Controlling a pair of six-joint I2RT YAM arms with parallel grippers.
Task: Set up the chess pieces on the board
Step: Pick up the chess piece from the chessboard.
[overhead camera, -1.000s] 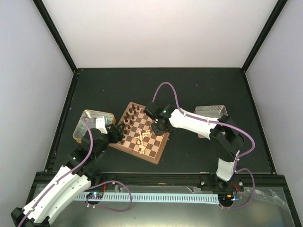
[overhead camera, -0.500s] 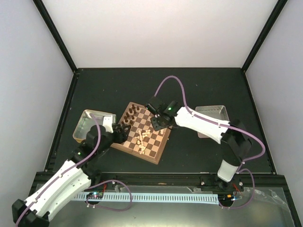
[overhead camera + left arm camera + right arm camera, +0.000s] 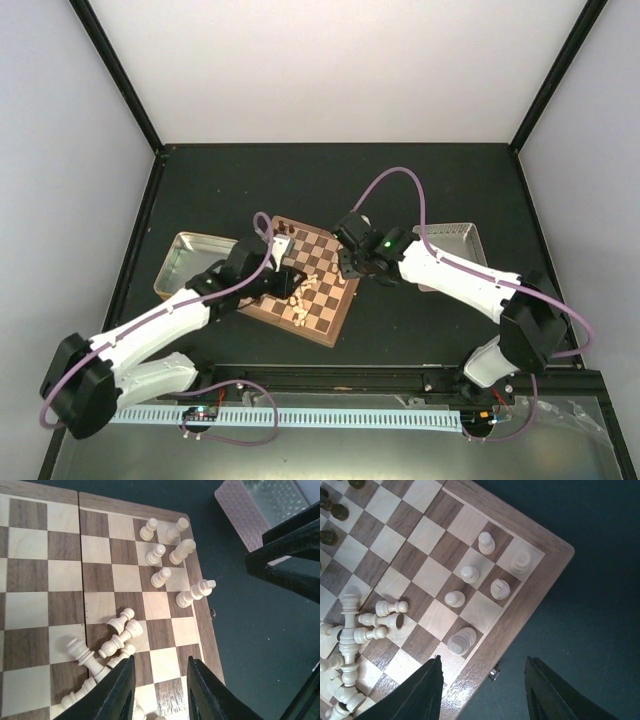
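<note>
Left wrist: left end effector [image 3: 161,660] is parted to a moderate gap with nothing in it, hovering over the board [image 3: 40,580] near its edge. Toppled chess pieces [image 3: 107,652] lie just to its left, six more ahead by the corner. Right wrist: right end effector [image 3: 484,659] is partly open and empty, above the board rim and desk [image 3: 590,630]. Six upright pieces are ahead, and the heap is to its left.

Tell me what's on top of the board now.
On the board: six cream chess pieces upright near one corner, a toppled heap beside them, dark chessmen opposite. The left arm hides squares beneath it overhead.
</note>
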